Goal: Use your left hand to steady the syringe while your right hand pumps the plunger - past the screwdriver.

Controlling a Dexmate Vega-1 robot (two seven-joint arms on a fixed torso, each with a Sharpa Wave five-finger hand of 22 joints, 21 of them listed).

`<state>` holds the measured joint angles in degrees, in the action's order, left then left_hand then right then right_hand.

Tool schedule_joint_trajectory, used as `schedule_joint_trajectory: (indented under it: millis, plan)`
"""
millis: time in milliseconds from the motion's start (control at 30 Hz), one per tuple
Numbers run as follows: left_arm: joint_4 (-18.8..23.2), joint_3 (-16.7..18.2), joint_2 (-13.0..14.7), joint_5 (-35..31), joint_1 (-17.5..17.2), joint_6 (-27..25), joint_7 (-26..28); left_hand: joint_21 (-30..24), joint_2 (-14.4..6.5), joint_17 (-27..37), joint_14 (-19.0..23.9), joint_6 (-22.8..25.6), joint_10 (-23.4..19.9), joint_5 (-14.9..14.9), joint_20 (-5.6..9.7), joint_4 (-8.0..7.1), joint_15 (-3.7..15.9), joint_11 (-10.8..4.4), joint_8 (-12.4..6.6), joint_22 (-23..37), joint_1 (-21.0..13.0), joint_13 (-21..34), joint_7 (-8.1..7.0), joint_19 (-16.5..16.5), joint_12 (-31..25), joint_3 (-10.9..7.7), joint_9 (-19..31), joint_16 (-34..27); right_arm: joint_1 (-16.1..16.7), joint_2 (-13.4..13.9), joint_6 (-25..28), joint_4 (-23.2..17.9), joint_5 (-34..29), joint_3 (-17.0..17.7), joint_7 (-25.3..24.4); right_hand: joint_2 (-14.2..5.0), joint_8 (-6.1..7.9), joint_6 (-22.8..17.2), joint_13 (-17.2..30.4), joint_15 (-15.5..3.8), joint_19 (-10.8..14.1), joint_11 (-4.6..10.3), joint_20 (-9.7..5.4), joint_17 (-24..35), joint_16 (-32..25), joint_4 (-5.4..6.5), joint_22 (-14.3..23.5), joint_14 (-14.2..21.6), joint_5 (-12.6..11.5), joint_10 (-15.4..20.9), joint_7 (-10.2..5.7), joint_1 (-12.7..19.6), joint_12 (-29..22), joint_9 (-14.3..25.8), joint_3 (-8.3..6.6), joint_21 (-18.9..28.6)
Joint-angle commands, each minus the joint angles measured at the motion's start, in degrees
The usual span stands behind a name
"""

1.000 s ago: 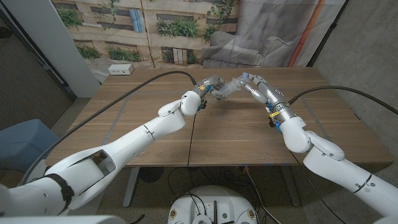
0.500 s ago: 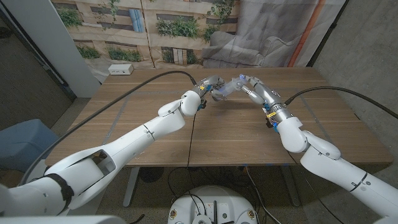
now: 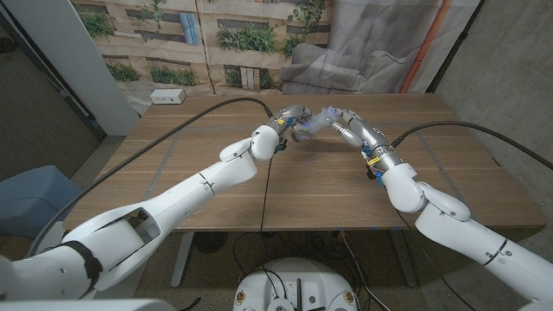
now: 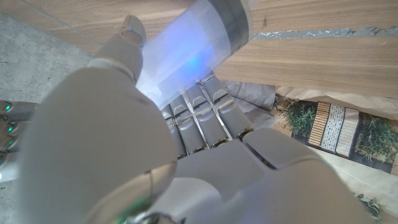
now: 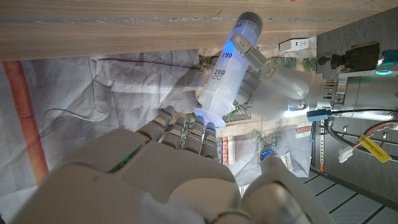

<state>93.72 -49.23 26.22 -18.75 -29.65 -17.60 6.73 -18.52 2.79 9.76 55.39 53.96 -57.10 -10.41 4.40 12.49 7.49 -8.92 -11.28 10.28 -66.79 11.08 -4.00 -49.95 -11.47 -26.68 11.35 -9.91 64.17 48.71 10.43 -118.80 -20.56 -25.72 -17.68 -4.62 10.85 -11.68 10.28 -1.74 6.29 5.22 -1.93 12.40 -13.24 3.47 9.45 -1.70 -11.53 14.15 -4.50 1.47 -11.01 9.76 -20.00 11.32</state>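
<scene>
- Syringe (image 3: 309, 127) — large, translucent, held in the air above the far middle of the wooden tabletop (image 3: 328, 186), between the two hands; it does not touch the wood.
- Left hand (image 3: 292, 121): grasping the barrel. In the left wrist view the fingers (image 4: 202, 115) curl round the clear tube (image 4: 186, 56) just below its grey end band.
- Right hand (image 3: 339, 119): at the syringe's other end, fingers open against it. In the right wrist view the fingertips (image 5: 186, 132) meet the lower end of the barrel (image 5: 224, 81) — I cannot tell whether they press the plunger or only the barrel's end.
- Barrel markings "150" and "200 CC" read in the right wrist view; a blue glow shows on the plastic at both ends.
- In the same view the left hand (image 5: 273, 84) wraps the barrel near its tip.
- Syringe lies tilted, its length running from one hand to the other.
- White power strip (image 3: 168, 97) at the far left corner of the tabletop, well apart from the hands.
- Black cables (image 3: 173, 138) run along both forearms.
</scene>
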Motion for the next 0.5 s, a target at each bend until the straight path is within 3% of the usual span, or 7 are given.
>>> schedule_joint_trajectory:
  millis: [33,500]
  plan:
    - [0.4,0.0,0.4,-0.1,-0.2,0.2,-0.4,-0.3,-7.3,0.1,1.1,2.9,-2.1,-0.3,6.82,-2.26,6.15,-1.69,-0.17,0.3,3.7,0.3,2.16,-2.6,-0.3,-2.76,0.3,-0.4,-1.0,0.0,-1.5,0.8,0.2,-0.7,0.6,-1.97,0.32,-0.6,0.2,-1.56,0.3,-0.12,-0.24,0.3,-0.2,-0.11,0.3,0.5,-0.1,0.4,0.16,0.4,-0.1,0.3,-0.34,0.0]
    - [0.9,0.1,0.8,-0.4,-0.4,0.2,-0.8,-0.3,-7.3,0.1,1.1,2.7,-2.0,-0.4,6.87,-2.33,6.14,-1.79,-0.09,0.3,3.8,0.3,2.14,-2.6,-0.2,-2.86,0.3,-0.3,-0.7,-0.5,-1.4,0.9,-0.4,-0.5,-0.6,-2.02,0.25,-0.7,0.2,-1.55,0.6,-0.05,-0.23,0.4,-0.4,-0.2,0.3,0.7,0.0,0.4,0.23,0.4,0.0,0.3,-0.31,0.0]
